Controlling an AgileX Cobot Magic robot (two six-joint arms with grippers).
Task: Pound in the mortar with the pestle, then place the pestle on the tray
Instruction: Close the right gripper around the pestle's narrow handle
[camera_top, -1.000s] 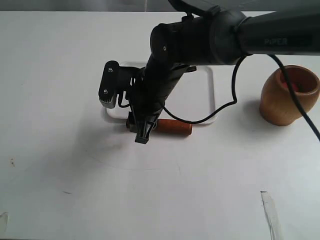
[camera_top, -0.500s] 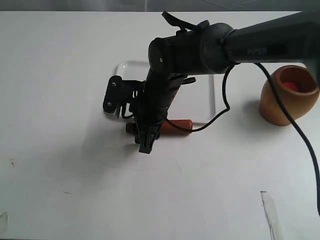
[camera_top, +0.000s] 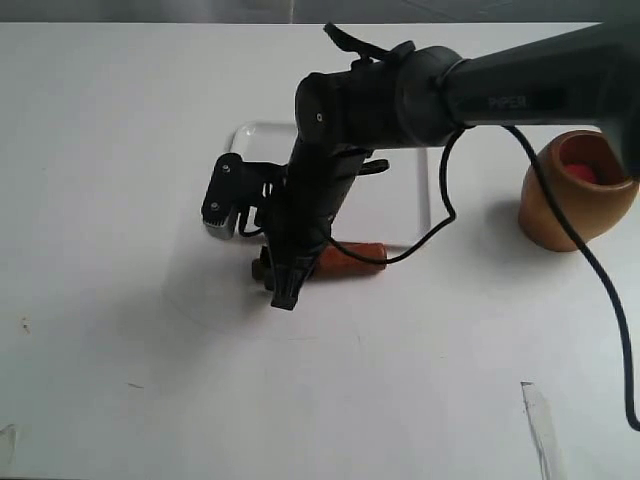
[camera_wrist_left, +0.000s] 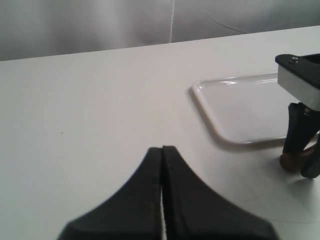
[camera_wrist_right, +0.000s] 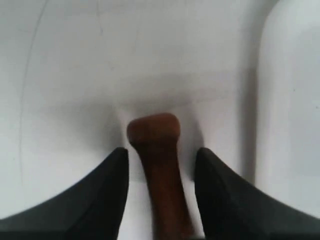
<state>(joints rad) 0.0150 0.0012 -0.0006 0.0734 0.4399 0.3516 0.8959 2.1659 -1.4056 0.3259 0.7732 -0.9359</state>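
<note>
Though beside the tray (camera_top: 402, 205), pestle (camera_top: 352, 258) sits between right tool's (camera_wrist_right: 161, 161) fingers (camera_wrist_right: 107, 192).

Red-brown pestle (camera_top: 352, 258) lies flat just outside white tray (camera_top: 406, 195) rim; lt-brown mortar (camera_top: 560, 212) upright, red inside, well apart.

A robot test bench, lab-like — a bare white table (camera_top: 110, 330), a plain grey backdrop (camera_wrist_left: 90, 22) behind it, and a black arm (camera_top: 540, 75) reaching over.
</note>
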